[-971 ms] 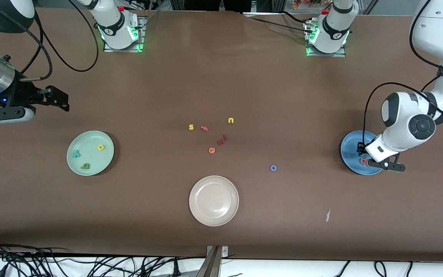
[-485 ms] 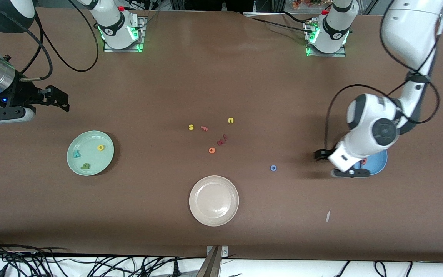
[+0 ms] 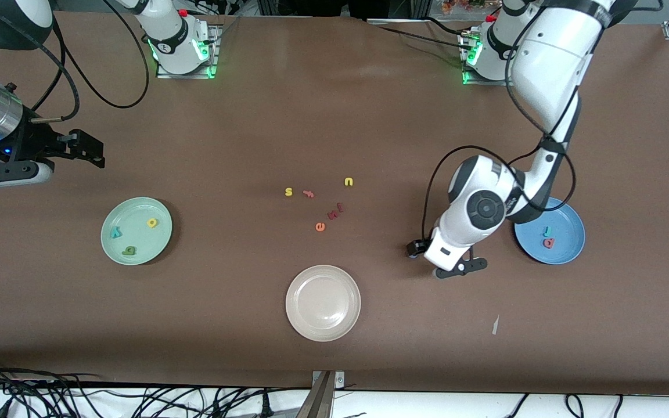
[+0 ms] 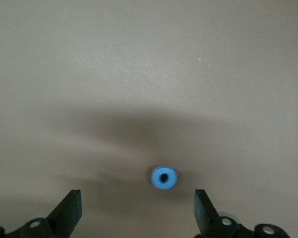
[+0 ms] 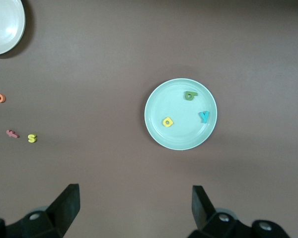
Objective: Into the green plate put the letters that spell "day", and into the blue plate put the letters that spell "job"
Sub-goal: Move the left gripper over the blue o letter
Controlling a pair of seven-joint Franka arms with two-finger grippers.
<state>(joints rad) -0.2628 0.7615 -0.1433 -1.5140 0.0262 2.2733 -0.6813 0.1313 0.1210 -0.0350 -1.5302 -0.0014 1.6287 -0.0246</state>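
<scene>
The green plate (image 3: 136, 209) (image 5: 159, 94) lies toward the right arm's end and holds a yellow round-bowled letter (image 3: 151, 222), a teal y (image 3: 115, 233) and a dark green letter (image 3: 130, 251). The blue plate (image 3: 567, 220) at the left arm's end holds a salmon-red letter (image 3: 548, 243) and a teal j (image 3: 546, 231). My left gripper (image 3: 442, 258) (image 4: 136, 208) hangs open low over the table, and the blue ring o (image 4: 164, 177) lies on the table just ahead of the gap between its fingers. My right gripper (image 3: 95, 154) (image 5: 135, 203) waits open and empty over the table's end.
A beige-white plate (image 3: 323, 334) sits near the front edge. Loose letters lie mid-table: yellow s (image 3: 288, 191), yellow u (image 3: 348, 182), orange e (image 3: 320, 227), a salmon f (image 3: 309, 194) and dark red ones (image 3: 334, 212). A white scrap (image 3: 495, 325) lies nearer the camera.
My left gripper opened over the blue plate, leaving the salmon-red letter there, then swung toward the table's middle to hang over the blue o. The right arm has not moved.
</scene>
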